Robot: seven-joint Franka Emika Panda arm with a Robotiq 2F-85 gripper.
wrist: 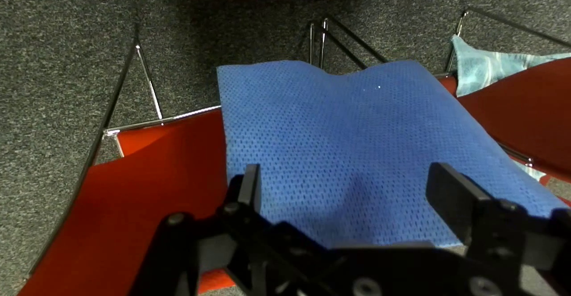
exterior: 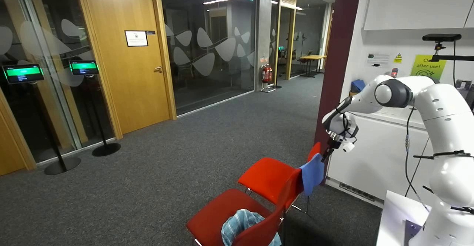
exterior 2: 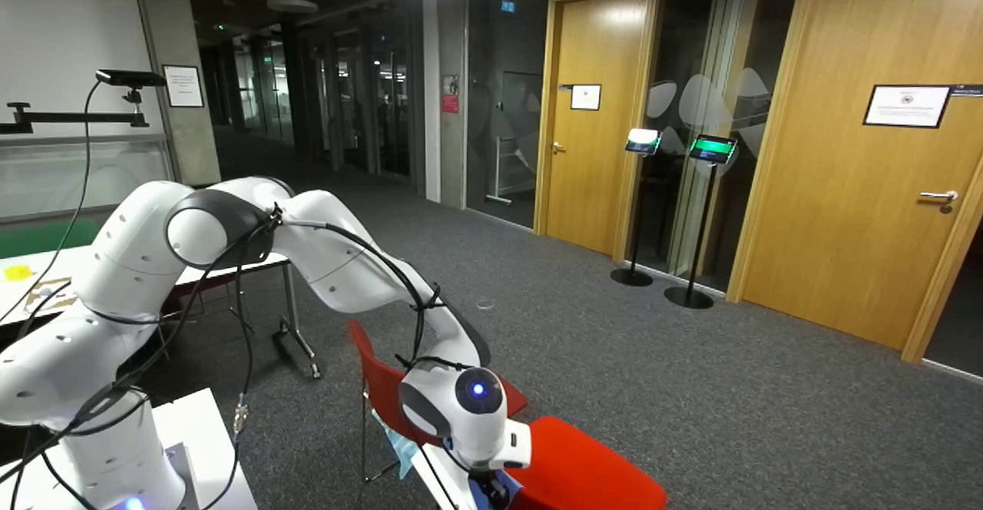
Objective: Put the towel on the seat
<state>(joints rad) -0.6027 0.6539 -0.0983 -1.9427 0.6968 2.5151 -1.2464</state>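
A blue towel with small perforations hangs over the backrest of a bright red chair. It also shows in the wrist view, spread across the red backrest. In an exterior view only a small part of the towel shows below the wrist. The chair's red seat lies in front of the backrest; it also shows in an exterior view. My gripper is at the towel's upper part. In the wrist view the gripper is open, its fingers wide apart with the towel behind them.
A darker red chair stands beside the bright one, with a light blue checked cloth on it. Metal chair legs stand on the carpet. A white cabinet and dark red column are near the arm.
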